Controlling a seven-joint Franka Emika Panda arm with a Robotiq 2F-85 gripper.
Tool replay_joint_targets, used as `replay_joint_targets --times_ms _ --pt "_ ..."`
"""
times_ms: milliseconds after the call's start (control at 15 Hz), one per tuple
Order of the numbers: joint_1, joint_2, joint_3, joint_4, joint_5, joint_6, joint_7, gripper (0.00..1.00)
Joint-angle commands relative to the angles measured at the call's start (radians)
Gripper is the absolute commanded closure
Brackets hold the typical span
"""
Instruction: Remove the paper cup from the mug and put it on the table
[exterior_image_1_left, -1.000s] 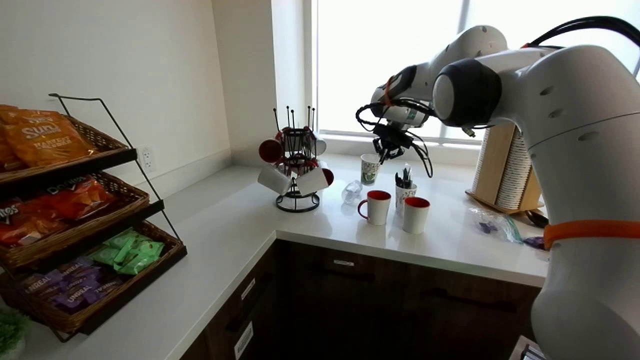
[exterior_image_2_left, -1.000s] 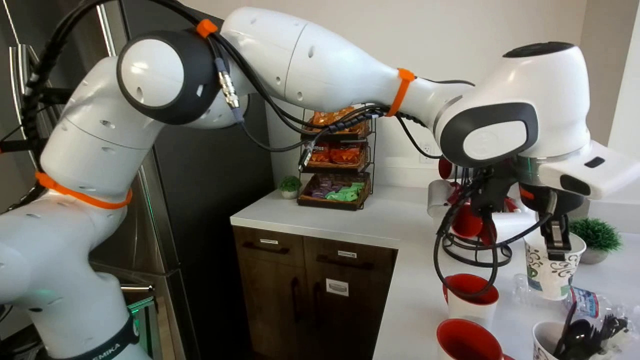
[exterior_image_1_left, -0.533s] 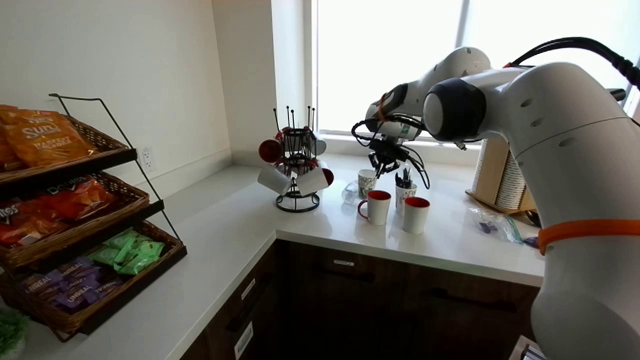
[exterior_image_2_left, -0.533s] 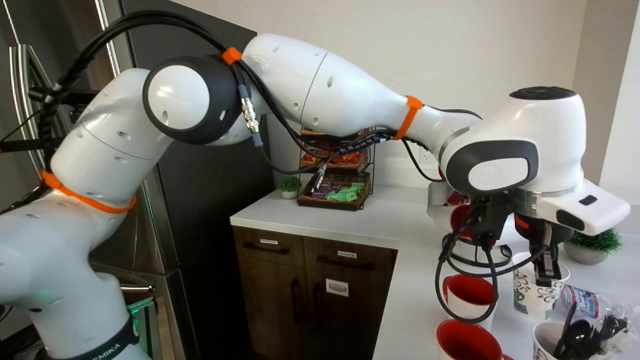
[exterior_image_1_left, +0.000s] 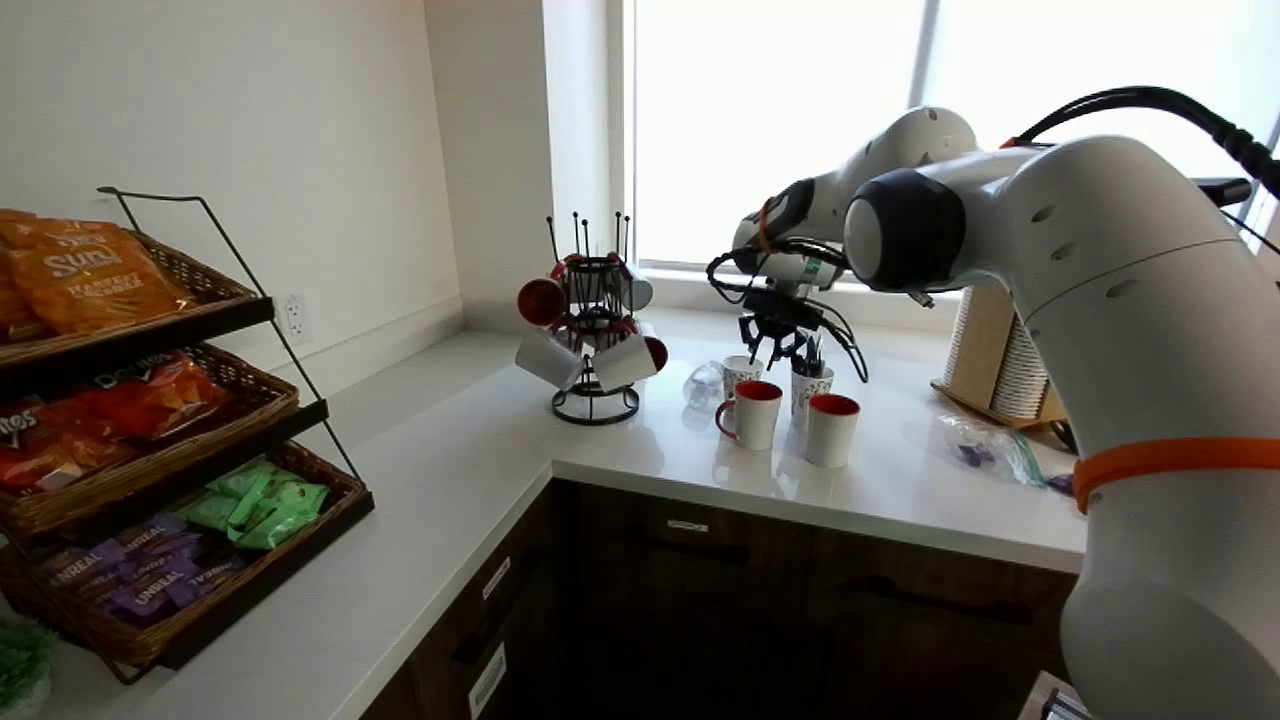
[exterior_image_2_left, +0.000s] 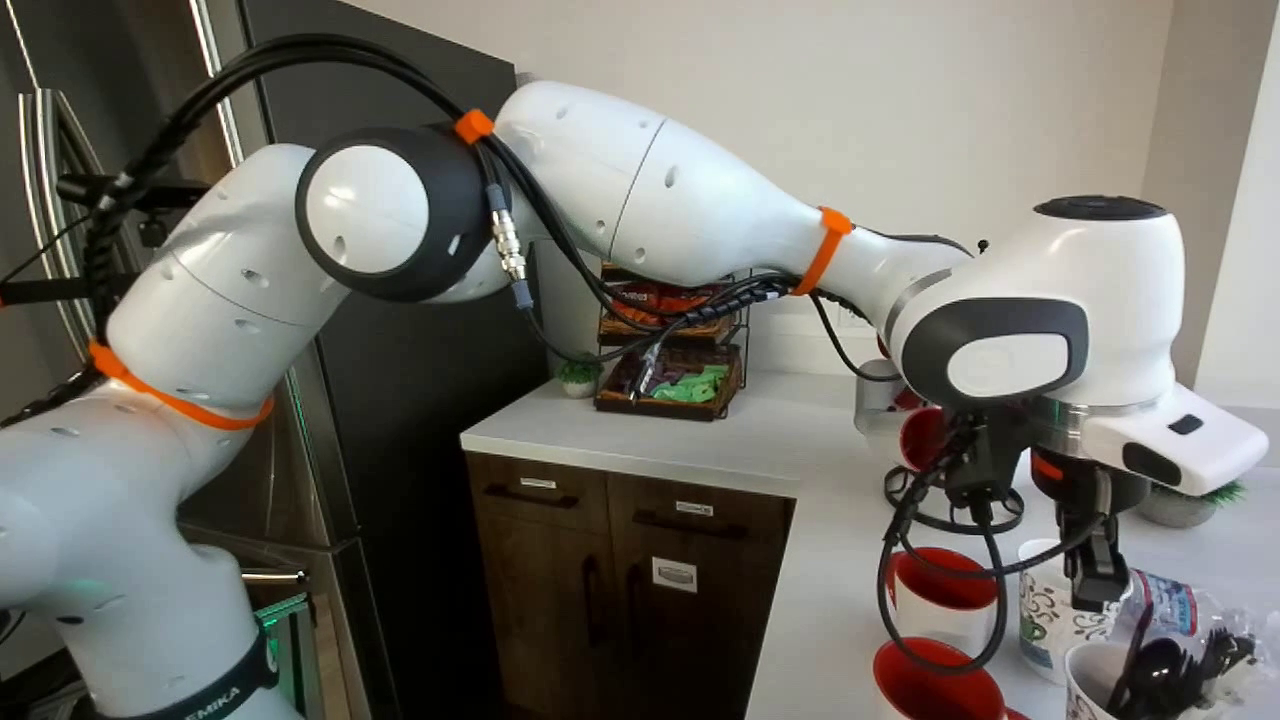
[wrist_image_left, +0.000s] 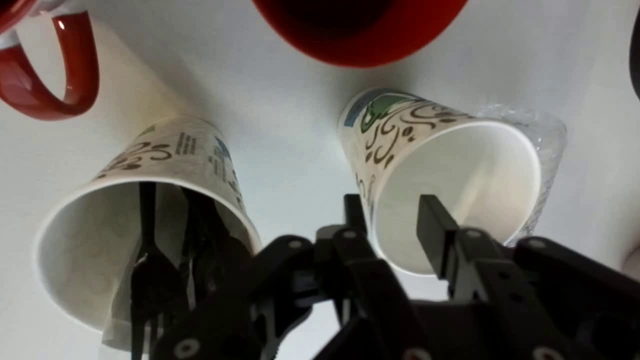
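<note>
Empty swirl-printed paper cup (wrist_image_left: 450, 175) likely light, crushable: pinch gently across its rim wall; claw (wrist_image_left: 392, 215) spread there, contact unclear.

PLACE: kitchen or break room; countertop (exterior_image_1_left: 480, 420) over cabinets (exterior_image_2_left: 540, 610); mug rack (exterior_image_1_left: 593, 262); 3-tier snack stand (exterior_image_1_left: 150, 470)

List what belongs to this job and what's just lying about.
Job:
empty brown-swirled white paper cup
nearest red-lined white mug, presumably
pale grey countertop
black end effector

Lying about:
patterned paper cup holding black cutlery
clear plastic bottle
black wire mug rack
</note>
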Motion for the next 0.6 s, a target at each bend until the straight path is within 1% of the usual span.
replay_joint_targets --times_ms 0,133,267,333,533 --pt "0.022 -0.038 -0.014 -0.010 -0.038 -0.025 -0.003 0.32" --pt "0.043 -0.095 -0.016 -0.054 -0.059 -0.018 -0.009 0.19" --pt "0.063 -0.176 -0.008 -0.119 -0.076 -0.025 -0.030 0.04" --pt "0.073 -0.236 0.006 -0.177 -0.077 -0.042 -0.064 0.00" --pt "0.099 -0.376 0.040 -0.310 -0.078 -0.104 -0.185 0.00"
